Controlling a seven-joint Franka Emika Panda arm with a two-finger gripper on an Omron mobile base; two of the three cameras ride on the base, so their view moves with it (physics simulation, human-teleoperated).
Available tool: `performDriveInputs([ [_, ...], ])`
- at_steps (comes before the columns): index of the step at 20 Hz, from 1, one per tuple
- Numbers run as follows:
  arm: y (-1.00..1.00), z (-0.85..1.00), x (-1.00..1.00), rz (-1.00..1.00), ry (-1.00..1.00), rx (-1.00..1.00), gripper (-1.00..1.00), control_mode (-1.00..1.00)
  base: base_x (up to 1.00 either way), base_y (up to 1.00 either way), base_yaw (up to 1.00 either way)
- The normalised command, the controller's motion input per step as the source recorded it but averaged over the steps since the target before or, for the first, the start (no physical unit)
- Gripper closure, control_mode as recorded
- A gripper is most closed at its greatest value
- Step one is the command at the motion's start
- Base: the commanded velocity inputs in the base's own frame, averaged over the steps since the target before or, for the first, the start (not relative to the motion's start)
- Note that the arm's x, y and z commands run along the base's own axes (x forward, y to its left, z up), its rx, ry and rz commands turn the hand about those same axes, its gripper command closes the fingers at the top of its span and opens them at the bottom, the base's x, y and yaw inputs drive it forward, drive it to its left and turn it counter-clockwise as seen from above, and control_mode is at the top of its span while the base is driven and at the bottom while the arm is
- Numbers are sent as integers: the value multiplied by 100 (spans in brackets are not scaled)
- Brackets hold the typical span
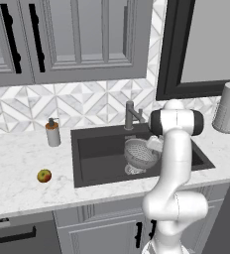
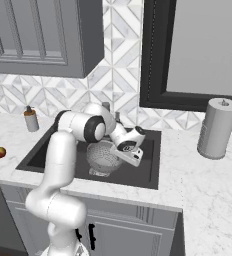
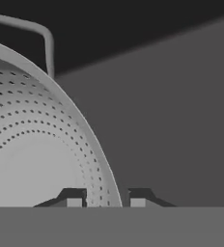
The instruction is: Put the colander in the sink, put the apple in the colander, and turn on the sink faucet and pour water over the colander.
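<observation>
a: where is the colander [image 1: 140, 155] seen?

b: it is seen inside the sink [image 1: 94, 161], on the right part of the dark basin, tipped to one side. in the right base view it is partly covered by the white arm and hand.

a: and the gripper [image 3: 105, 201]?

b: in the hand view its two dark fingertips [image 3: 74, 200] are set on either side of the colander's rim, one inside the pierced bowl and one outside. the jaws are open with the thin rim between them, so the gripper is not clamped on the colander rim. one of the colander's wire handles is shown at the upper left of that view.

a: is the apple [image 1: 44, 175] in the colander?

b: no. it is left lying on the white marble tabletop [image 1: 18, 163], to the left of the sink and well apart from the colander.

a: what is found behind the sink?

b: the sink faucet [image 1: 131, 115] is mounted at the back edge, just behind the colander. a soap bottle [image 1: 52, 132] is placed near the back left corner of the sink, and a paper towel roll [image 2: 217, 128] is stood on the tabletop to the right.
</observation>
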Motion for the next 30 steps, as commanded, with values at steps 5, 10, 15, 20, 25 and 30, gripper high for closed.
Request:
performDriveInputs([
  [5,17,28,-10,0,-7,0,-100,-100,0,0,0],
  [10,4,48,-22,0,-6,0,-100,-100,0,0,0],
  [15,0,53,-36,-1,-4,0,-100,-100,0,0,0],
  [20,0,76,-50,0,-7,0,-100,-100,0,0,0],
  [25,12,98,-48,-1,-1,0,-100,-100,0,0,0],
  [30,53,75,-57,-1,0,0,-100,-100,0,0,0],
])
